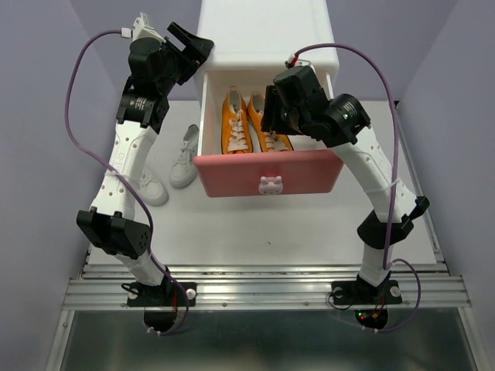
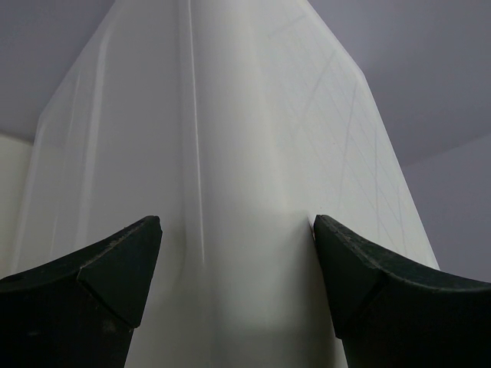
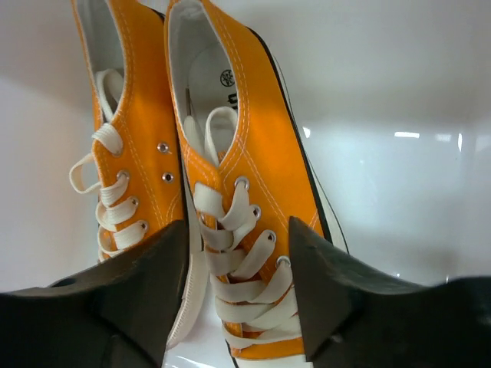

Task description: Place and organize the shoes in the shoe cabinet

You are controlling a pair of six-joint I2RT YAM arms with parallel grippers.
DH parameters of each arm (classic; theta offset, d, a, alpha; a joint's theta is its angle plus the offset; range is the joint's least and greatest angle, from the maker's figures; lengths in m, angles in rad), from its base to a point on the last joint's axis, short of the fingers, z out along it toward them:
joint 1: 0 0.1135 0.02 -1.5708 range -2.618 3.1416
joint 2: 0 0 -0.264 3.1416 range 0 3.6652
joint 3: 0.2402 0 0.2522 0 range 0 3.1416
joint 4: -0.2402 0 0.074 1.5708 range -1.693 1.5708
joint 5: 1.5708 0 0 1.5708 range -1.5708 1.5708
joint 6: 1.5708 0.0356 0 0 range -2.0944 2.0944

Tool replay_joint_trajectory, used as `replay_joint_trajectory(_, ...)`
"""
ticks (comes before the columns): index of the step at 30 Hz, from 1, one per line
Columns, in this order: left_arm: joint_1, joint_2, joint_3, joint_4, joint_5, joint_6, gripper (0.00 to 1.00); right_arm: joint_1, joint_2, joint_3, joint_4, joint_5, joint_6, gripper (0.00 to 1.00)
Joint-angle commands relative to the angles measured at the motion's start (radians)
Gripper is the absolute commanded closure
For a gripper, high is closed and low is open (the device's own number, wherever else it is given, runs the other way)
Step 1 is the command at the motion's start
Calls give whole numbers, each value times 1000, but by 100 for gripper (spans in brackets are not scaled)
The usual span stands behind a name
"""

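Two orange shoes lie partly hidden behind open right claw; left claw open.

No legible text in any view. In the right wrist view, a small round stamp and a dark mark just under it, at its 6 o'clock, sit on the white insole of the right-hand orange sneaker. Both are too small to read.

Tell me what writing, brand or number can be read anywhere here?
None can be read.
Round stamp inside the right-hand orange shoe: too blurred to read.
Dark mark under it: too blurred.
Pink drawer front and cabinet: no text visible.
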Motion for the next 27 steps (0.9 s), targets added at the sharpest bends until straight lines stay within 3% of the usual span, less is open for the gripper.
replay_joint_trajectory(1, 39, 90, -96, -396, -136, 136, 11, 9, -69, 5, 108, 33, -48, 33)
replay_joint_trajectory(6, 39, 93, -96, -394, -129, 129, 11, 9, -114, -15, 214, 20, -94, 15)
replay_joint_trajectory(10, 37, 92, -93, -390, -128, 132, 11, 9, -183, -83, 430, -19, -132, 0)
replay_joint_trajectory(15, 37, 96, -87, -390, -121, 136, 11, 9, -227, -136, 616, -177, -225, 0)
replay_joint_trajectory(25, 37, 104, -75, -396, -115, 152, 11, 9, -183, -68, 638, -666, -242, 0)
replay_joint_trajectory(27, 36, 106, -78, -399, -112, 159, 11, 18, -177, -48, 619, -705, -262, 0)
